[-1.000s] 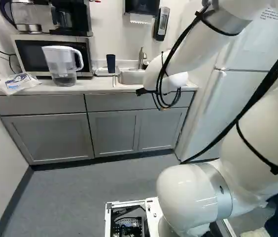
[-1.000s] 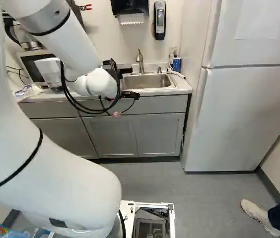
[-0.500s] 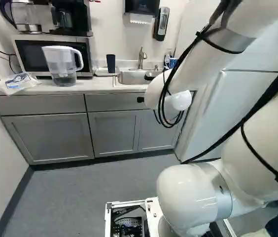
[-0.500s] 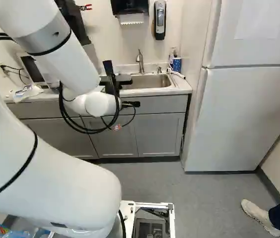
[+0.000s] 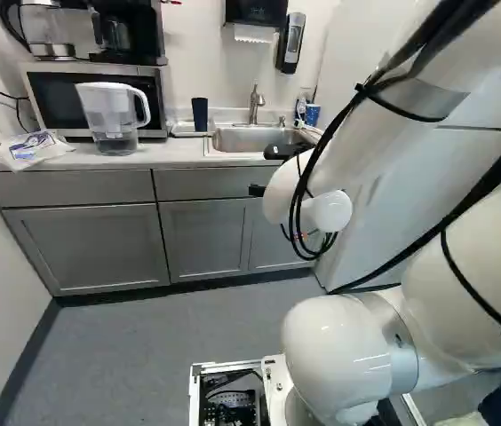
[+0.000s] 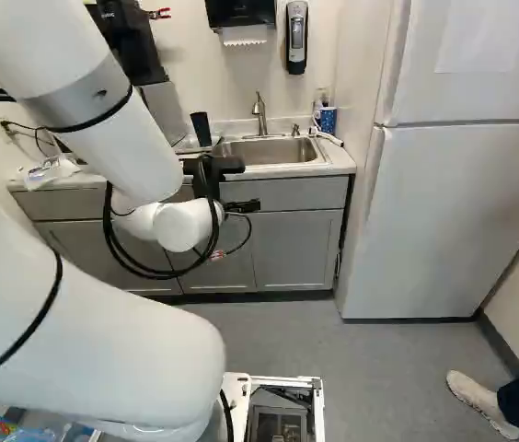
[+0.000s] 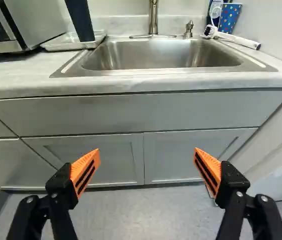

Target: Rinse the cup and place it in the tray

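Observation:
My gripper (image 6: pixel 226 167) shows as a dark body in front of the counter in the right base view, its fingertips hidden there. In the wrist view the gripper (image 7: pixel 146 167) is wide open, orange pads apart, nothing between them. Beyond it stands a dark blue cup (image 7: pixel 81 19) in a shallow tray (image 7: pixel 63 44), left of the sink in the left base view, where the cup (image 5: pixel 200 114) appears upright. The steel sink (image 7: pixel 161 54) with its faucet (image 7: pixel 153 17) lies beside the tray, ahead of the gripper.
A water pitcher (image 5: pixel 115 120), a microwave (image 5: pixel 55 96) and a plastic bag (image 5: pixel 33 149) share the counter (image 5: pixel 166 158). Behind the sink are a patterned blue cup (image 7: pixel 229 18) and a white brush (image 7: pixel 238 40). A fridge (image 6: pixel 453 212) borders the counter.
The arm has swung lower and, in the left base view, rightward, uncovering the sink there. In the right base view the dark cup has come into sight behind the gripper. The base has stayed put.

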